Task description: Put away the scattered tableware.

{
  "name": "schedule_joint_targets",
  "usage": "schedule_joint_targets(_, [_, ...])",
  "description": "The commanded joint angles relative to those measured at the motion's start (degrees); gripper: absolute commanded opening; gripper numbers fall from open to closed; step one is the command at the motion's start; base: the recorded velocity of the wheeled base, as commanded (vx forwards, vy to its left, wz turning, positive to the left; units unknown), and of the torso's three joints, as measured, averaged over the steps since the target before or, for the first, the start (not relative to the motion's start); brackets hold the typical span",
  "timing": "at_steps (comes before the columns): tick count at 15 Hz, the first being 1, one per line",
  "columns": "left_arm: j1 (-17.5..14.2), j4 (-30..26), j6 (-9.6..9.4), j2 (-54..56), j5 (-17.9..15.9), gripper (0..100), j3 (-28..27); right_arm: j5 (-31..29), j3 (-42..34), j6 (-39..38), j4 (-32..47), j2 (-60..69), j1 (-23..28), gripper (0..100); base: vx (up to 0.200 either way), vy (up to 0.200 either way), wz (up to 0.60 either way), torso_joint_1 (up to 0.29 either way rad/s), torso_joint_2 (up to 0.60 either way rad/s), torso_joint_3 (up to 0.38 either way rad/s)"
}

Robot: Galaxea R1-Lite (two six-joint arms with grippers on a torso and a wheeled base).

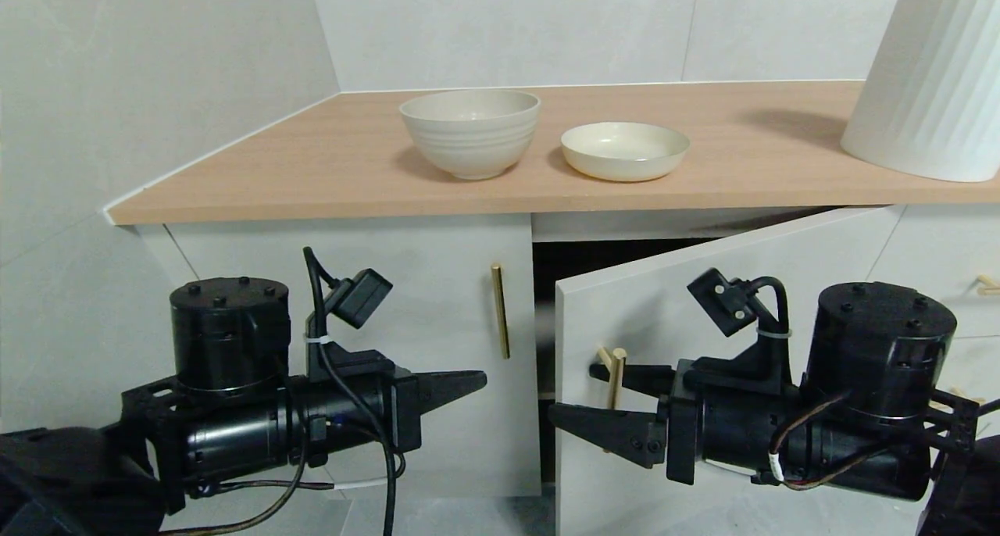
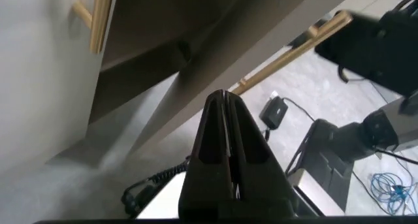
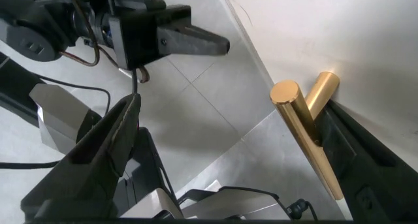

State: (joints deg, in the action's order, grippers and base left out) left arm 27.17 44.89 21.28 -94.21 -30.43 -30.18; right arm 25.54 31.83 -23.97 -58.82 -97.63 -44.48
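Note:
A ribbed cream bowl point(image 1: 470, 130) and a shallow cream dish point(image 1: 625, 150) stand side by side on the wooden countertop point(image 1: 312, 176). Below it, the right cabinet door point(image 1: 703, 286) hangs partly open. My right gripper point(image 1: 574, 395) is open at that door's gold handle point(image 1: 616, 373). The handle point(image 3: 305, 129) lies between the fingers, close against one finger point(image 3: 356, 159) and well apart from the other. My left gripper point(image 1: 469, 381) is shut on nothing, in front of the closed left door point(image 1: 351, 286); its tips point(image 2: 222, 103) point toward the open door's edge.
A tall white ribbed container point(image 1: 933, 75) stands at the counter's right end. The left door carries a vertical gold handle point(image 1: 500, 309). A dark gap point(image 1: 547, 270) shows the cabinet interior. Tiled walls close in the back and left. Cables lie on the floor point(image 2: 326, 100).

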Motion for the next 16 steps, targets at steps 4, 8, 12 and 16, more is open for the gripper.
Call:
schedule_joint_targets(4, [0.42, 11.28, 0.07, -7.66, -0.95, 0, -1.02, -0.05, -0.01, -0.03, 0.20, -0.45, -0.08, 100, 0.000, 0.000, 0.00, 0.000, 0.00, 0.000])
schedule_joint_targets(8, [0.60, 19.54, 0.07, -16.97, -1.13, 0, -7.08, -0.05, -0.01, 0.06, 0.20, 0.08, -0.08, 100, 0.000, 0.000, 0.00, 0.000, 0.00, 0.000])
schedule_joint_targets(12, [3.41, 20.50, -0.19, -19.17, -0.95, 0, -8.84, 0.04, -0.28, 0.06, 0.20, 0.52, -0.08, 100, 0.000, 0.000, 0.00, 0.000, 0.00, 0.000])
schedule_joint_targets(16, [5.08, 27.71, -0.19, -24.36, 2.48, 0, -11.12, -0.14, -0.45, 0.50, 0.20, 0.52, -0.08, 100, 0.000, 0.000, 0.00, 0.000, 0.00, 0.000])
